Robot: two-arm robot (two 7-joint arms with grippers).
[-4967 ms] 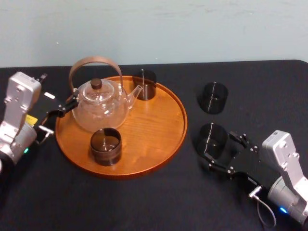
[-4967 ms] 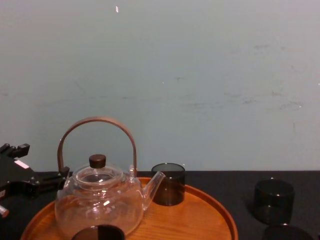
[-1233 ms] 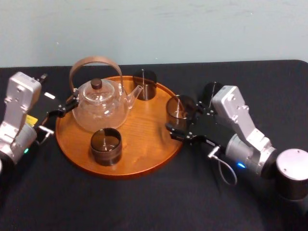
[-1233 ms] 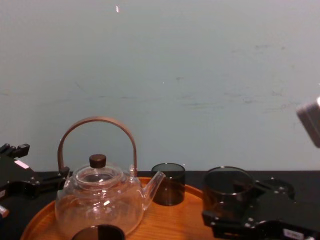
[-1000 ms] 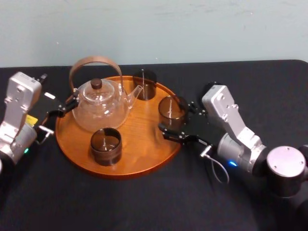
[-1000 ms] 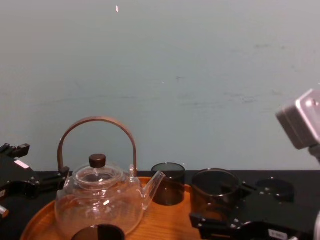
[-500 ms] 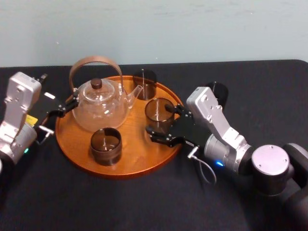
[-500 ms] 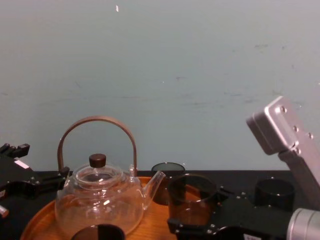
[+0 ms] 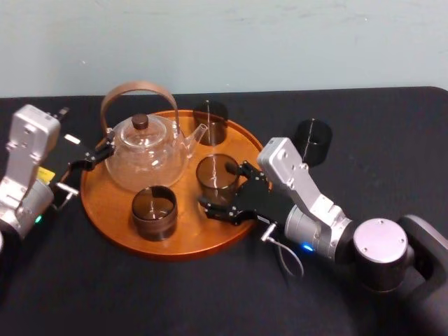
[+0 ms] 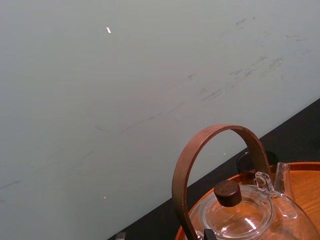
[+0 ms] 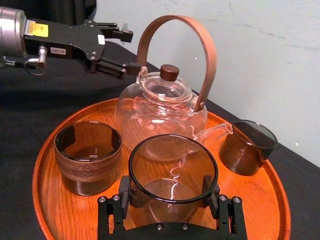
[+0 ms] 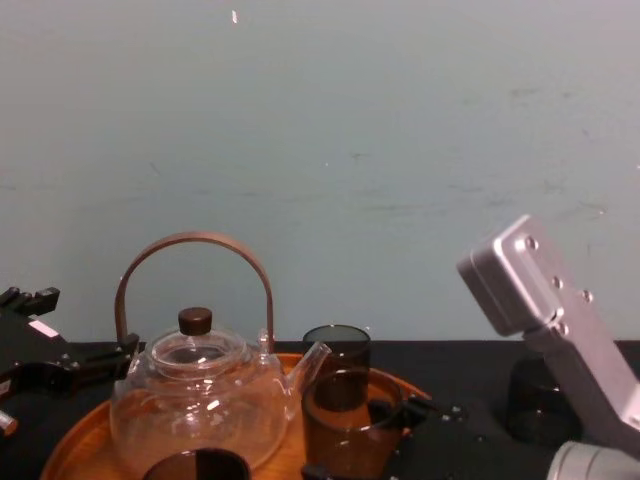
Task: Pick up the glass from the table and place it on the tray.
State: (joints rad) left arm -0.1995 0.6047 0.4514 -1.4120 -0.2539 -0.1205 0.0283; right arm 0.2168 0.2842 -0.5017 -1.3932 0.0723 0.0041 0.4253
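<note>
Over the right half of the tray (image 9: 183,238), inside its rim: the glass (image 9: 217,175), clamped between the two black fingers of the right gripper (image 9: 224,186), one finger on each side. Cannot tell whether its base touches the wood. Just left of it, the teapot (image 9: 147,157), spout tip near the glass but apart from it. Toward the tray's front edge, a second glass (image 9: 154,212); at the tray's back edge, a third glass (image 9: 211,122). Bare wood between these, with narrow gaps on every side of the held glass. Off the tray, toward the back right of the bench (image 9: 210,301), one more glass (image 9: 312,141) standing alone, with wide open black surface around it and along the front edge. At the tray's left edge, beside the base of the teapot's handle: the left gripper (image 11: 132,50), fingers apart. On that arm, a yellow sticker (image 11: 36,27) and a small white label (image 11: 59,50), print too small to read
</note>
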